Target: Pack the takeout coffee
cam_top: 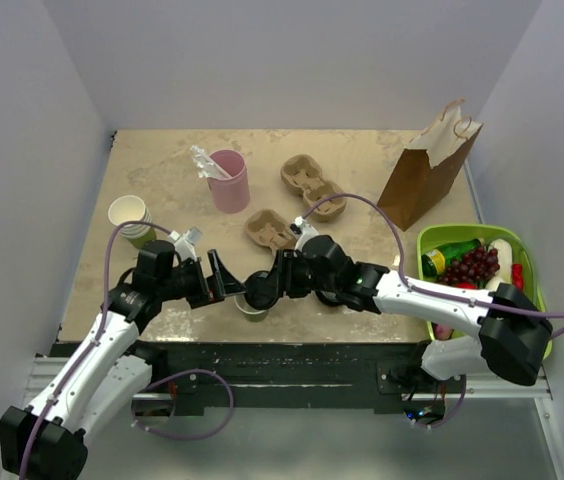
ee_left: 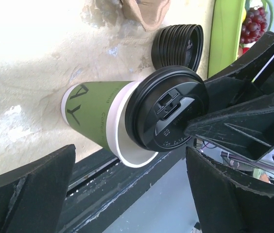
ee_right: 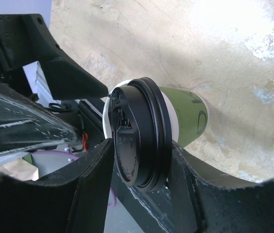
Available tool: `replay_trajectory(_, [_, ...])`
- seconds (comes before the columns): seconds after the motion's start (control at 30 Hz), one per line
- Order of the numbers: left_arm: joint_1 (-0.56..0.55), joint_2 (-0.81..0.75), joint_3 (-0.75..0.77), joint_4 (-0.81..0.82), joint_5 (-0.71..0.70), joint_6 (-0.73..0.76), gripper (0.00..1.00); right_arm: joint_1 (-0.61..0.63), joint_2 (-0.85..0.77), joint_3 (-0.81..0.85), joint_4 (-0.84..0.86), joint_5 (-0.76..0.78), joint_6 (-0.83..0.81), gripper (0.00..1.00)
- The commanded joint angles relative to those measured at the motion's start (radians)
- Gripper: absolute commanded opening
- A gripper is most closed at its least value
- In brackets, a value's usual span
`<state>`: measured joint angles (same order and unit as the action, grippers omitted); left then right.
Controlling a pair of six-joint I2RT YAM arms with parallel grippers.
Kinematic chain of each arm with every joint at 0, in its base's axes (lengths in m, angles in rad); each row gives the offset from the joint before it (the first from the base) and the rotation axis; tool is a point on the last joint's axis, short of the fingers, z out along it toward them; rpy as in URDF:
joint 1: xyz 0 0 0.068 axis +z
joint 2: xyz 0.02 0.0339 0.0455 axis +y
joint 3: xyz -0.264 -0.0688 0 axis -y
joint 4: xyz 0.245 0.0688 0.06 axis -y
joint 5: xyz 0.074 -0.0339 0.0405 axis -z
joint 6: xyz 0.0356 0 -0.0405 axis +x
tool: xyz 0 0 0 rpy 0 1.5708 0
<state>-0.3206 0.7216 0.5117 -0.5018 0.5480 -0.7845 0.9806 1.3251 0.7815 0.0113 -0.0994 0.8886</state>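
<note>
Coffee (cam_top: pixel 251 308): upright on the table (cam_top: pixel 162 170), at its near edge, a little left of centre, between the two claws.
Lid (ee_left: pixel 168 114): black, on top of the coffee but sitting askew, with the white cup rim bare along one side in the left wrist view.
Right claw (cam_top: pixel 259 290): directly over the coffee, reaching in from the right, half spread with one finger on each side of the lid.
Right claw grip: in the right wrist view, fingers (ee_right: pixel 78 184) close against the lid's edges; cannot tell whether pinching it or merely flanking it.
Left claw (cam_top: pixel 227 283): just left of the coffee, pointing right at it, spread wide and holding nothing.
Left claw to coffee: in the left wrist view, cup in line with the gap between the fingers (ee_left: pixel 30 189), beyond their tips and apart from both.
Lid stack (ee_left: pixel 178 46): black, on the table just past the coffee in the left wrist view.
Tumbler (cam_top: pixel 229 180): pink, far, left of centre, well apart from the coffee.
Cup stack (cam_top: pixel 130 218): lidless, at the left, far of the left claw.
Carriers (cam_top: pixel 270 230): two pulp trays, one just far of the right claw, the other farther back.
Bag (cam_top: pixel 430 165): brown paper, upright, far right.
Bin (cam_top: pixel 532 250): green, at the right edge, holding grapes and a green bottle.
</note>
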Motion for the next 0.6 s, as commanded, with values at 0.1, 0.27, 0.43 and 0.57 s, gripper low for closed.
replay_trajectory(0.1, [0.005,0.038,-0.029,0.128,0.073,-0.029,0.98,-0.002,0.037,0.064,-0.05,0.023,-0.039,0.5])
replay_trajectory(0.27, [0.005,0.035,-0.018,0.091,0.043,-0.006,0.98,-0.003,0.023,0.055,-0.051,0.02,-0.051,0.52])
replay_trajectory(0.43, [0.005,0.047,0.005,0.02,-0.023,0.05,0.98,0.001,0.002,0.047,-0.054,0.029,-0.053,0.52])
replay_trajectory(0.57, [0.005,0.053,0.007,-0.009,-0.039,0.07,0.96,0.001,-0.033,0.042,-0.056,0.033,-0.047,0.49])
